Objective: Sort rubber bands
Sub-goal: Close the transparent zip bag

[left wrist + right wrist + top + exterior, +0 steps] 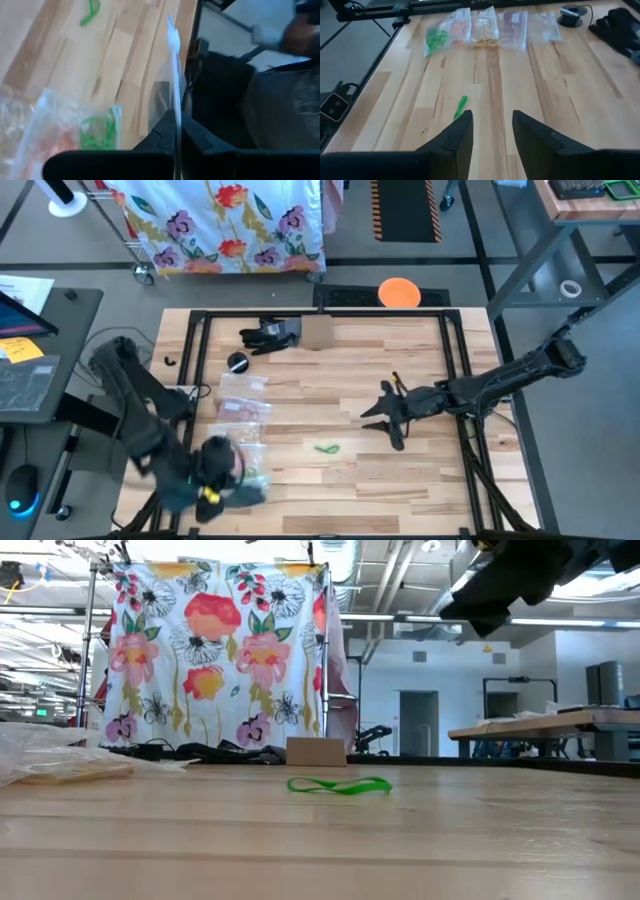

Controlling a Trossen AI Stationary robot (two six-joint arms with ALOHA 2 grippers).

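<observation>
A loose green rubber band (327,447) (461,106) lies on the wooden table, just ahead of my right gripper (492,117) (378,415), which hovers open above it. Clear zip bags lie in a row at the table's left: one with green bands (436,37) (97,132), one with yellow (485,30), one with red (512,25), and one that looks empty (547,25). At the near left my left gripper (176,115) (210,480) is shut on another clear zip bag (174,75). My left gripper pinches the clear zip bag between its two fingers, by an edge (175,107) that shows edge-on. The thin sheet runs straight out past the fingertips to its free corner (171,35), near the table's side rail. How many layers are caught I cannot tell.
A small cardboard box (317,332), a black bundle (270,335) and a round black object (237,362) sit at the far left. A black metal frame (455,340) rims the table. Bare wood lies between the bags and the right arm.
</observation>
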